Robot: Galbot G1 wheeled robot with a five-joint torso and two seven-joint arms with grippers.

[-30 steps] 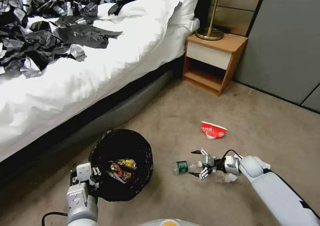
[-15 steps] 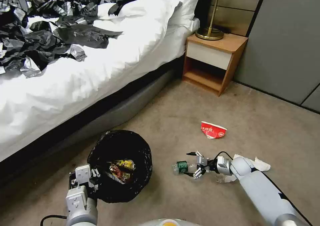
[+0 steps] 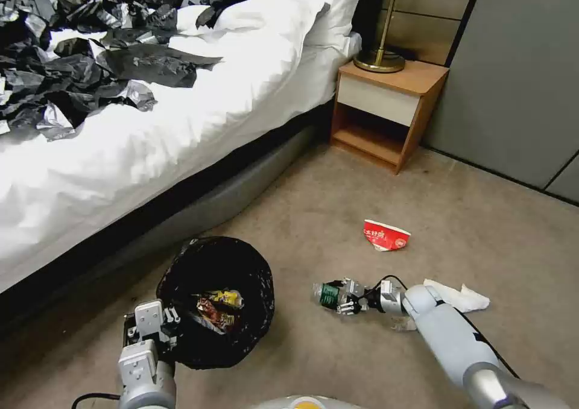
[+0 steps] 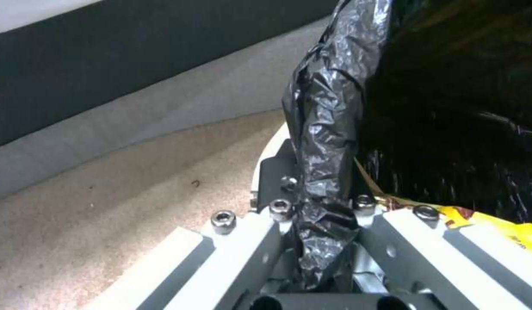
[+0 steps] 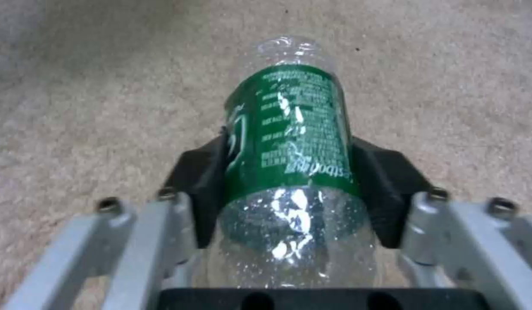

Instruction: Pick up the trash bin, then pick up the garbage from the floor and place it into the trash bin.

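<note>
The trash bin (image 3: 241, 276), lined with a crinkly black bag, stands on the carpet beside the bed, with yellow and brown wrappers (image 3: 218, 308) inside. My left gripper (image 3: 158, 332) is shut on its near rim; the left wrist view shows the liner (image 4: 323, 129) pinched in the left gripper (image 4: 320, 215), with a yellow wrapper (image 4: 501, 226) beside it. A clear bottle with a green label (image 3: 327, 294) lies on the floor to the bin's right. My right gripper (image 3: 341, 301) is closing on the bottle (image 5: 289, 129), a black pad (image 5: 194, 181) at each side. Farther right lie a crushed red-white cup (image 3: 386, 235) and a white tissue (image 3: 461, 297).
A white bed (image 3: 181, 125) strewn with crumpled black scraps (image 3: 90, 53) fills the left. A wooden nightstand (image 3: 389, 107) with a brass lamp (image 3: 380, 59) stands at the back, next to a grey wall (image 3: 518, 83). Open carpet (image 3: 313, 216) stretches between bed and cup.
My right gripper moved left along the floor to the bottle and began closing on it. The left gripper and bin hardly moved.
</note>
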